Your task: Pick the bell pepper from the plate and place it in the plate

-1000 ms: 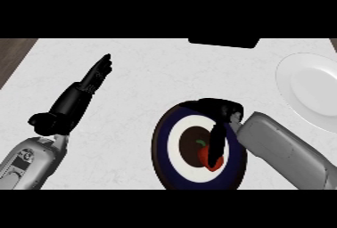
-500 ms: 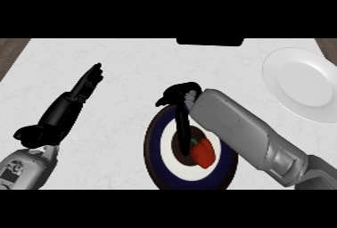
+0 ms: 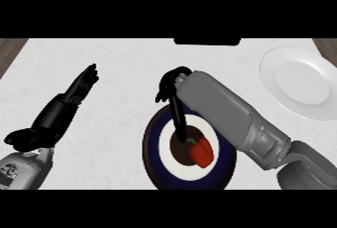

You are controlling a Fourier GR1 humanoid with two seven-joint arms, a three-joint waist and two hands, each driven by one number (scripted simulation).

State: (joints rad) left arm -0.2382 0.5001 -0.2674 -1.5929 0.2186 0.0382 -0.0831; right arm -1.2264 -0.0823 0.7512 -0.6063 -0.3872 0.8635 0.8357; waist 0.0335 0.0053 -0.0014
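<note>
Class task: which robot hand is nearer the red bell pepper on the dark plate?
Right. The right robot hand reaches down over the dark plate, a finger beside the bell pepper. The left robot hand rests open, far off on the counter's left.

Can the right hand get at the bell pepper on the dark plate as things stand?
Probably yes. The right hand sits bent over the dark plate, with one finger reaching down beside the bell pepper. Nothing lies between them, though the fingers don't curl round it.
</note>
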